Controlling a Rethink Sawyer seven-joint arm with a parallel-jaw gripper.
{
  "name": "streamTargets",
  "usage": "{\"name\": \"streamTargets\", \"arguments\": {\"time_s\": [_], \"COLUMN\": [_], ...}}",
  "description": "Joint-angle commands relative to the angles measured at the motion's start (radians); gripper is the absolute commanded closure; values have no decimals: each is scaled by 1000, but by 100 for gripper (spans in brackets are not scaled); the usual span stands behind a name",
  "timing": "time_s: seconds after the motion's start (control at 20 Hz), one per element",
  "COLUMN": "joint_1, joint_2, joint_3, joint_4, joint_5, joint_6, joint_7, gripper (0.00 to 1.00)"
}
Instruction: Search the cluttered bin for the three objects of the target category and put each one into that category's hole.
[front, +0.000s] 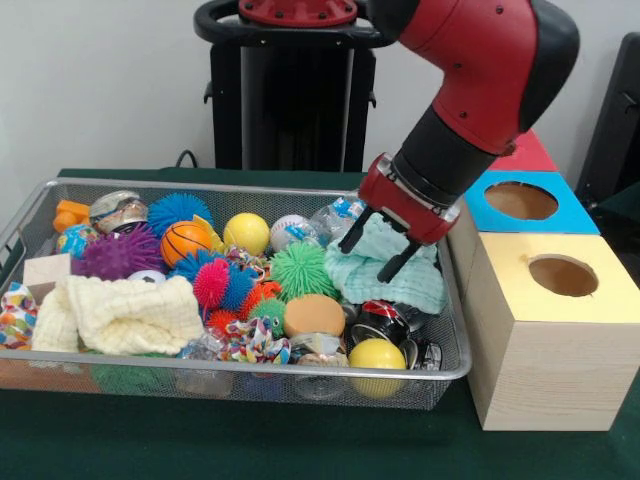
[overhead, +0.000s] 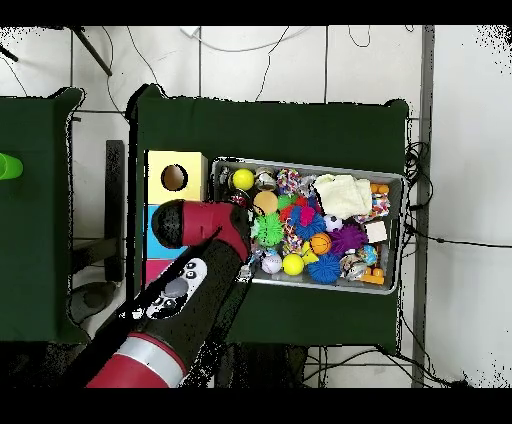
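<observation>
Pink box (overhead: 158, 270) mostly under arm overhead; pincer (front: 379, 252) tips in plain view against mint cloth (front: 388, 275)

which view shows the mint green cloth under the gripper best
The front view. There the mint green cloth lies in plain sight at the wire bin's right end, with the gripper open, fingers down on it. In the overhead view the red arm covers that end, so the cloth cannot be made out.

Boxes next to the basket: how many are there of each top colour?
Yellow-topped box: 1
Blue-topped box: 1
Red-topped box: 1
Total: 3
</observation>
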Motion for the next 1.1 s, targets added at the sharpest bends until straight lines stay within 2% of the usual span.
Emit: {"name": "streamTargets", "arguments": {"time_s": [0.05, 0.45, 0.7, 1.1], "joint_1": [-49, -66, -21, 22], "joint_2": [-12, -31, -12, 25], "joint_3": [175, 193, 151, 113], "joint_4": [188, 248, 234, 197], "joint_5": [60, 82, 38, 28], "joint_6": [-68, -55, -56, -34], "joint_7": [209, 207, 186, 204], "gripper": [0, 0, 0, 0]}}
